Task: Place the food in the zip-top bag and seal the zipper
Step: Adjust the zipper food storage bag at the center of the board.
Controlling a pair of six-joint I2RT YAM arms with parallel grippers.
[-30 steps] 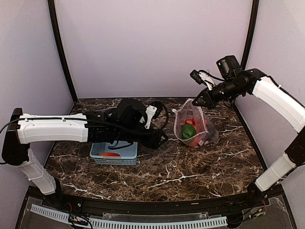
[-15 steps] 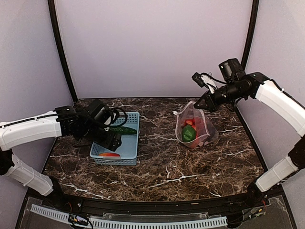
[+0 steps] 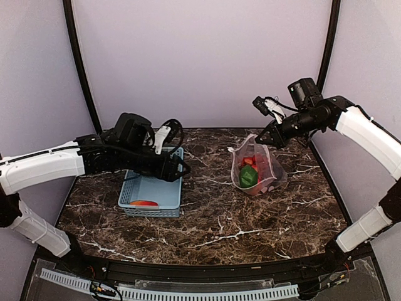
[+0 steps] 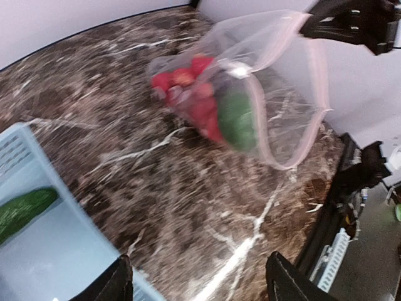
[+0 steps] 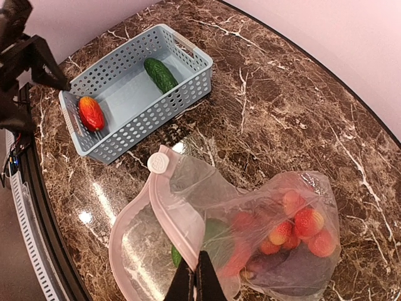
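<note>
The clear zip-top bag [image 3: 258, 170] stands on the marble at the right with its mouth open. It holds red and peach fruits [image 5: 307, 222], a green avocado [image 3: 247, 176] and a purple eggplant [image 5: 294, 271]. My right gripper [image 3: 264, 139] is shut on the bag's pink zipper strip [image 5: 178, 216] and holds the mouth up; it also shows in the right wrist view [image 5: 196, 276]. A cucumber [image 5: 161, 74] and an orange-red pepper [image 5: 91, 113] lie in the basket. My left gripper [image 3: 180, 168] is open and empty over the basket's right side, facing the bag [image 4: 250, 81].
The light blue slotted basket [image 3: 150, 211] stands left of centre. A white round tab [image 5: 158, 163] sits at the end of the zipper. Bare marble lies between basket and bag. Purple walls close the back and sides.
My left arm pulled back from near the bag to the basket's left, then swung right again over the basket. The right gripper stays shut on the bag's rim, at about the same height.
</note>
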